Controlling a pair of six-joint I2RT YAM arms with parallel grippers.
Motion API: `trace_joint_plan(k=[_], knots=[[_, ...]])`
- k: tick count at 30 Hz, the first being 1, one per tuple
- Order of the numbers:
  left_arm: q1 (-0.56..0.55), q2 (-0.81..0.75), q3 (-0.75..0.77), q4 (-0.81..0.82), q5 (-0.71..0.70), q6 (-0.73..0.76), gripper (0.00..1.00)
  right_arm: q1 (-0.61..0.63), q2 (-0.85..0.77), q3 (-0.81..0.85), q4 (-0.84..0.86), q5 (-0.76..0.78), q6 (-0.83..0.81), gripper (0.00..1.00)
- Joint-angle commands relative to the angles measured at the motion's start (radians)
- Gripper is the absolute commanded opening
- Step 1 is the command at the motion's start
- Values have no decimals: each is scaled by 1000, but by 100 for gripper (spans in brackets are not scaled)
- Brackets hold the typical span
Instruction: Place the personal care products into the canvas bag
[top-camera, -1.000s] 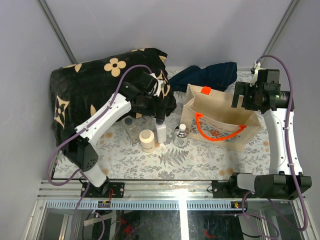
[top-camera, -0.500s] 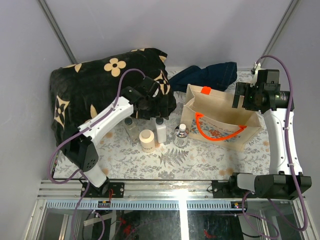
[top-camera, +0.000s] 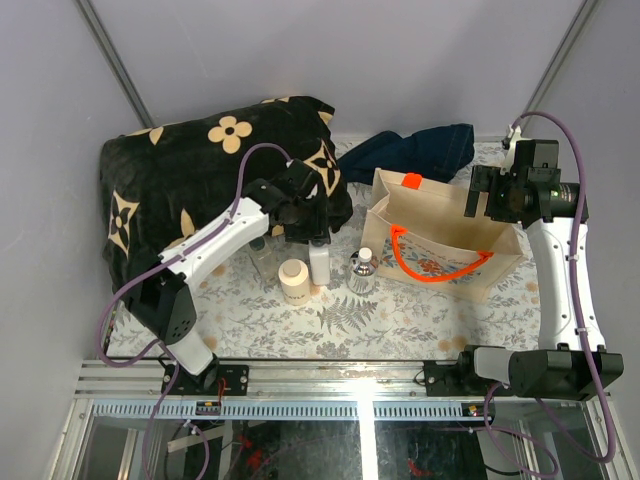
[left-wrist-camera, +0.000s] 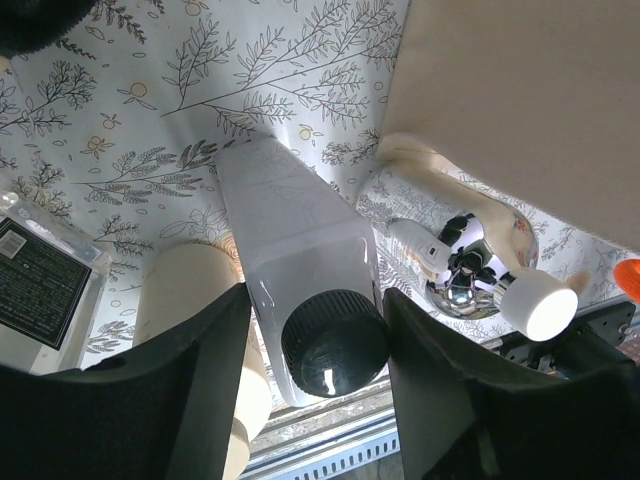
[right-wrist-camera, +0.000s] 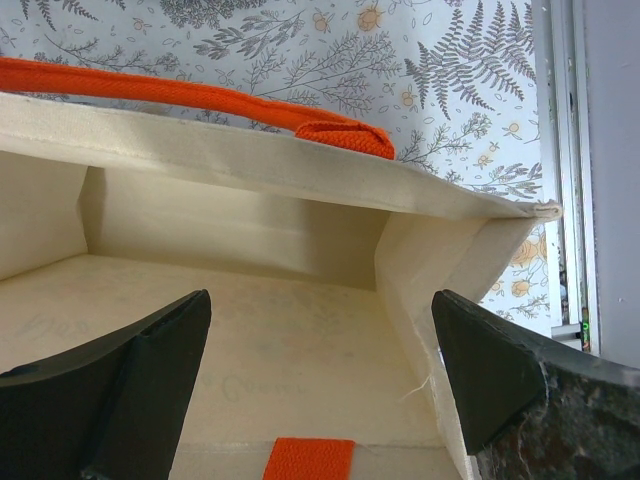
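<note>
pinching the tall white plastic bottle with the dark round cap (left-wrist-camera: 290, 230), your left gripper (left-wrist-camera: 316, 310) has a finger pressed on each flank, just below the cap. the squat beige round jar (left-wrist-camera: 190, 300) crowds one finger, so lift straight up before swinging toward the boxy beige canvas bag with orange handles (top-camera: 470, 272). your right gripper (right-wrist-camera: 320, 300) hangs spread wide, empty, over the bag's mouth.

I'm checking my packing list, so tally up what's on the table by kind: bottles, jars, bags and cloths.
Bottles: 3 (white bottle, clear bottle, faceted bottle)
Jars: 1 (beige jar)
Bags: 1 (canvas bag)
Cloths: 2 (black blanket, navy cloth)
Total: 7
</note>
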Motion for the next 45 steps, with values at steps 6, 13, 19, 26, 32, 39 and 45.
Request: trace_joint_plan(k=[6, 13, 19, 26, 32, 39, 45], knots=[[-28, 41, -30, 46, -29, 13, 78, 6, -25, -5, -8, 26, -20, 100], [-36, 79, -26, 51, -33, 42, 57, 6, -27, -7, -11, 41, -25, 100], [-37, 98, -21, 50, -30, 59, 4, 6, -25, -5, -10, 46, -27, 100], [-36, 90, 102, -7, -30, 140, 0, 6, -14, -2, 3, 55, -26, 100], [36, 123, 502, -261, -84, 260, 0, 6, -14, -35, 16, 0, 0, 98], [139, 166, 877, -459, -101, 304, 0, 6, -35, -113, 45, 7, -7, 97], [211, 106, 901, -369, 110, 281, 0, 6, -26, -136, 71, 18, -13, 97]])
